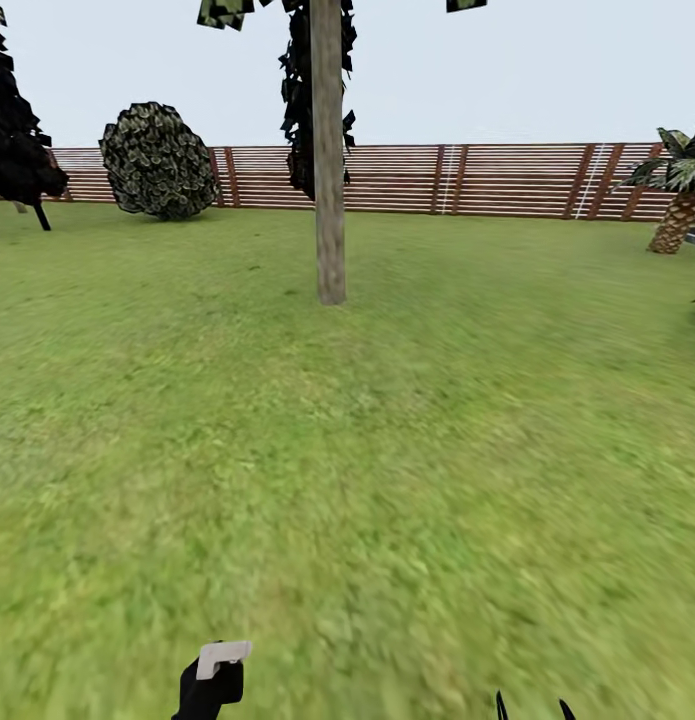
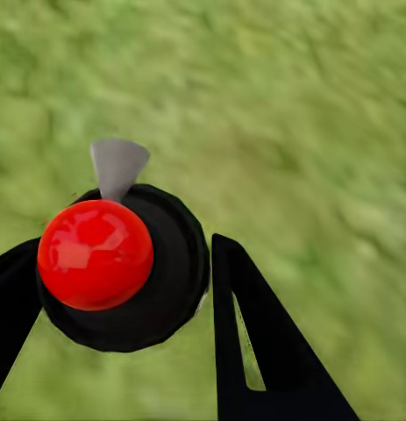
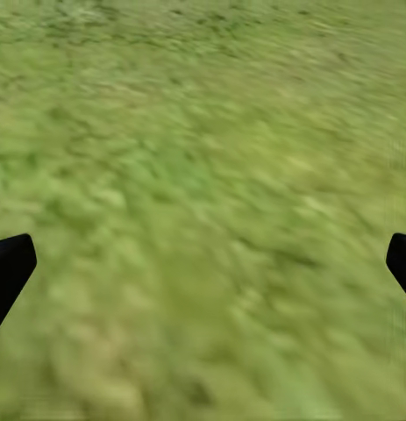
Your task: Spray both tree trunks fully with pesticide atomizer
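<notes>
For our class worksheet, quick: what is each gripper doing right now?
Left gripper: closed on the pesticide atomizer.
Right gripper: open, holding nothing.

This is a fenced garden. Green lawn [image 1: 387, 450] runs to a brown slatted fence [image 1: 507, 178]. A tree [image 1: 328, 150], a bush [image 1: 157, 160] and a palm [image 1: 679, 190] grow there.

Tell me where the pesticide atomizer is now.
The pesticide atomizer sits between the fingers of the left hand, low at the head view's left, above the grass.
</notes>
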Controlling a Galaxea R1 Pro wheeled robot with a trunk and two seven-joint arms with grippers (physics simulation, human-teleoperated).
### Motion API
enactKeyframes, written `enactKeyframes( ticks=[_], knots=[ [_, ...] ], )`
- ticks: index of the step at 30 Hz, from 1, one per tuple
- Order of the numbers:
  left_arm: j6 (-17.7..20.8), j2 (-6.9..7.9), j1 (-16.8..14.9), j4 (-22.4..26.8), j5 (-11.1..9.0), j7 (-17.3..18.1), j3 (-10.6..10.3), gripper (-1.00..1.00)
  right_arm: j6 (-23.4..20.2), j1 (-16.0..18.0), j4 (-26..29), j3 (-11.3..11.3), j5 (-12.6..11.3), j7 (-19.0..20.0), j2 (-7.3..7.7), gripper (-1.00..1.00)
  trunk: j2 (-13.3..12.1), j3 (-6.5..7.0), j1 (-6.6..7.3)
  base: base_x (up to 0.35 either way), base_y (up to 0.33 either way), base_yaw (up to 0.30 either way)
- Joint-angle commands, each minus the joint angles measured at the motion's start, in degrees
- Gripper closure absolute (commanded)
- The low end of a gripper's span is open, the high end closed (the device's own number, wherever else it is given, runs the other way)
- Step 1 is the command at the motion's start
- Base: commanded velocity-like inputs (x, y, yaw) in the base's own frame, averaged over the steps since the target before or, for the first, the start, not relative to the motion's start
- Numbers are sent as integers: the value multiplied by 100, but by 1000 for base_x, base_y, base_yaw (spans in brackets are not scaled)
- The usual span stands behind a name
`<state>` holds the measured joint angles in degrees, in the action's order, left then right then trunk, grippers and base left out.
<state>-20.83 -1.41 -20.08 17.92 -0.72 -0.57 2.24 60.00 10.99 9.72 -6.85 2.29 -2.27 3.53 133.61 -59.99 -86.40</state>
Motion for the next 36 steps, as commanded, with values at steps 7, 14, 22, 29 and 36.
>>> enactKeyframes(
  ticks=[7, 14, 22, 29, 36],
  knots=[
    [0, 0, 0, 1, 2, -4, -2, 100, 0, 0, 1, 0, 0, 6, -1, -100, 0, 0, 0, 339, 0, 0],
    [0, 0, -1, 1, 2, -4, -3, 100, 0, 0, -1, 0, 0, 7, -1, -100, 0, 0, 0, 339, 0, 0],
    [0, 0, 2, 1, 2, -4, -4, 100, 0, 0, 0, 0, 0, 6, 0, -100, 0, 0, 0, 339, 0, 0],
    [0, 0, -1, 1, 2, -4, -4, 100, 0, 0, -1, 0, -1, 8, -1, -100, 0, 0, 0, 339, 0, 0],
    [0, 0, 1, 1, 2, -4, -4, 100, 0, 0, -4, 0, 0, 8, -1, -100, 0, 0, 0, 339, 0, 0]
  ],
)
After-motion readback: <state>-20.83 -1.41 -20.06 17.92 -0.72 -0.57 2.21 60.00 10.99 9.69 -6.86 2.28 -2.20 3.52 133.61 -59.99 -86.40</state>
